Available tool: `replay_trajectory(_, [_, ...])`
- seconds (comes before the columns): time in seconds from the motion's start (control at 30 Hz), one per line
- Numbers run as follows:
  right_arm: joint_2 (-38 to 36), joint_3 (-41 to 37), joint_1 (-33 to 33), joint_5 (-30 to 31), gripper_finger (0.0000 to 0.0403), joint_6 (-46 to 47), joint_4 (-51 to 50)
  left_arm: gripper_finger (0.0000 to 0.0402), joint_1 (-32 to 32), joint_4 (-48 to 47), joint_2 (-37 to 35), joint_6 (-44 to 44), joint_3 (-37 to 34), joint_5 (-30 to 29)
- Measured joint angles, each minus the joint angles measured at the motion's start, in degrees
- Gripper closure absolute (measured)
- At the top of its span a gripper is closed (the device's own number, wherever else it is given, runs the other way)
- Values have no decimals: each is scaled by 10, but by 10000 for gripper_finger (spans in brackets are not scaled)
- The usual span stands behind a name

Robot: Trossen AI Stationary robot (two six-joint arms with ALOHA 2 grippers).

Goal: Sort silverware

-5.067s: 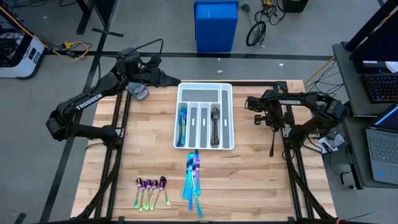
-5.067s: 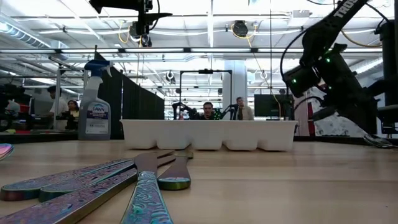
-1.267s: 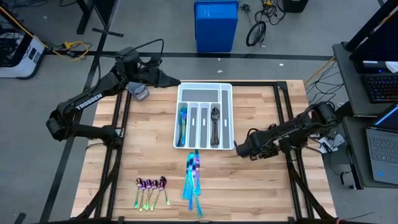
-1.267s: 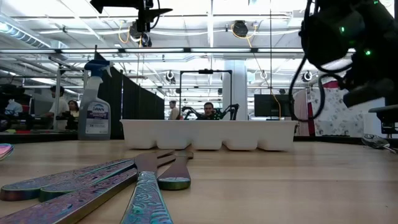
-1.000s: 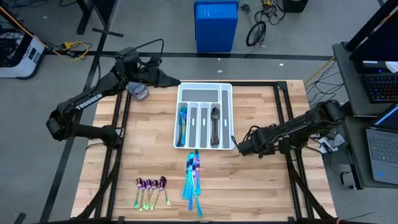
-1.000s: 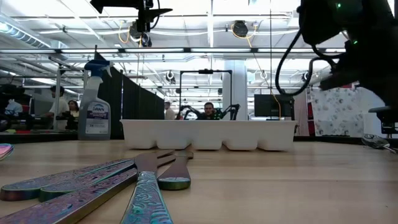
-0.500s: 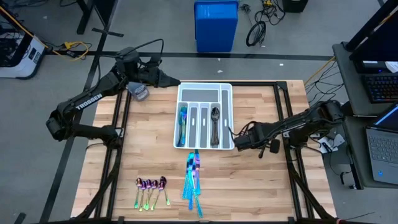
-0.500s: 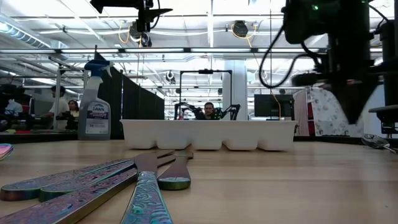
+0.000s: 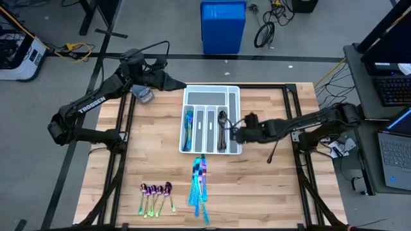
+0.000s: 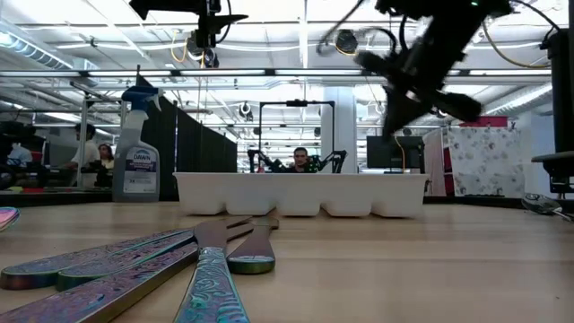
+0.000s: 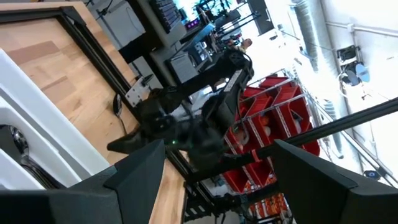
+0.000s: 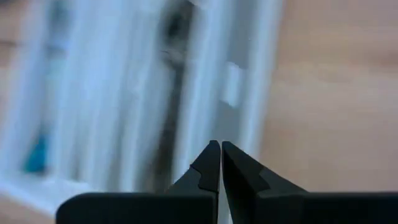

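The white tray lies at the table's middle. Blue-teal forks fill its left slot and dark spoons lie in a slot further right. Several iridescent knives lie flat on the wood just in front of the tray, with small rainbow spoons to their left. My right gripper hangs shut, tipped downward, over the tray's right side; its closed tips hold nothing. My left gripper waits open, high by the tray's far left corner.
A spray bottle stands beyond the table's far left. A blue bin sits on the floor behind the table. Bare wood lies to the right of the knives and around the rainbow spoons.
My right gripper has swung from beside the tray's near right corner toward the table's left, ending over the tray's right side. It has risen a little and tipped from pointing steeply down to slanting down toward the left, staying shut. A dark spoon on the wood right of the tray has shifted a little; the other silverware has not moved.
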Motion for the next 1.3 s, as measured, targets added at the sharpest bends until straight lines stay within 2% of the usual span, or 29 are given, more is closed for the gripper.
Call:
replay_trajectory(0.23, [-64,0,-108,9,403,-324,149,123,0,0,0,7,0,-9])
replay_trajectory(0.3, [-79,1,-140,-10,403,-451,164,123,0,0,0,7,0,-12])
replay_trajectory(0.37, [-90,1,-168,-19,403,-528,148,123,0,0,0,7,0,-18])
replay_trajectory(0.43, [-97,1,-200,-25,403,-488,76,123,0,0,0,7,0,-19])
replay_trajectory(0.53, [-97,0,-248,-58,403,-342,-104,123,0,0,0,6,0,-20])
replay_trajectory(0.6, [-93,0,-257,-75,403,-284,-199,123,0,0,0,4,0,-22])
replay_trajectory(0.7, [-88,-3,-257,-82,403,-245,-301,123,0,0,0,2,0,-33])
replay_trajectory(0.77, [-89,-8,-258,-90,403,-241,-316,123,0,1,0,2,0,-37])
replay_trajectory(0.83, [-88,-22,-257,-132,403,-230,-325,123,0,0,0,2,0,-38])
replay_trajectory(0.97, [-78,-66,-241,-169,403,-167,-338,123,0,0,0,5,0,-42])
replay_trajectory(1.1, [-61,-112,-232,-214,403,-156,-296,123,1,0,0,3,0,-44])
replay_trajectory(1.3, [-20,-146,-240,-232,403,-151,-275,123,1,0,0,4,0,-47])
